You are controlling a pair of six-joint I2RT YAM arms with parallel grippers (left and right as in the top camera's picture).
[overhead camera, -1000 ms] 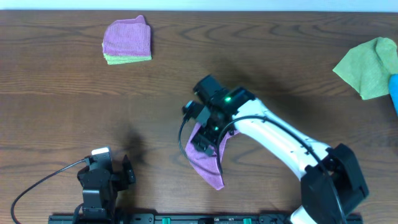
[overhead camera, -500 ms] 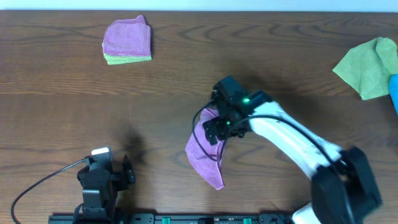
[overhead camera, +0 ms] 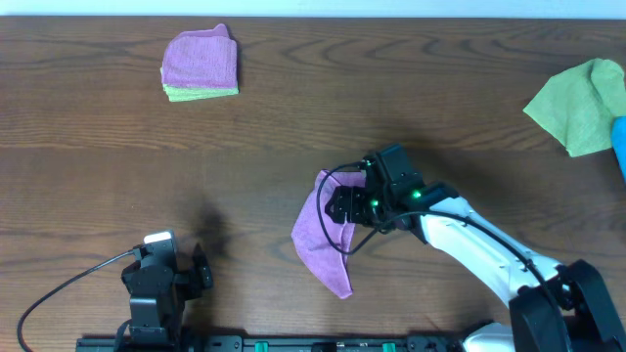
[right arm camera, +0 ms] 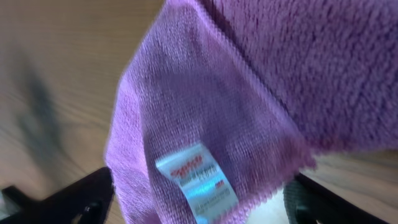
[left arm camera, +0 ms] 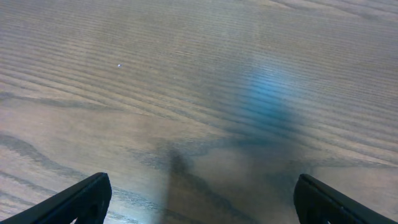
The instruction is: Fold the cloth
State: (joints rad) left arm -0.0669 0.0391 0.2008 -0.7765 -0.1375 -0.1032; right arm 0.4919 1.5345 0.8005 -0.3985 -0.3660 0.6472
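The lilac-purple cloth (overhead camera: pixel 318 240) lies crumpled on the wooden table near the front middle, one point trailing toward the front edge. My right gripper (overhead camera: pixel 344 207) is low over the cloth's upper right part. In the right wrist view the cloth (right arm camera: pixel 249 93) fills much of the frame, a white care label (right arm camera: pixel 199 180) showing on a hemmed corner that lies between the jaws. My right gripper (right arm camera: pixel 199 202) is open, its black fingers (right arm camera: pixel 62 199) wide on either side of that corner. My left gripper (left arm camera: pixel 199 202) hangs open above bare wood, far left of the cloth.
A folded stack, purple cloth on a lime-green one (overhead camera: pixel 200 64), sits at the back left. A loose lime-green cloth (overhead camera: pixel 582 106) lies at the back right beside a blue object (overhead camera: pixel 620 147). The left arm (overhead camera: pixel 156 284) rests at the front left edge.
My right gripper has moved slightly rightward and down, uncovering more of the cloth. The left arm has not moved.
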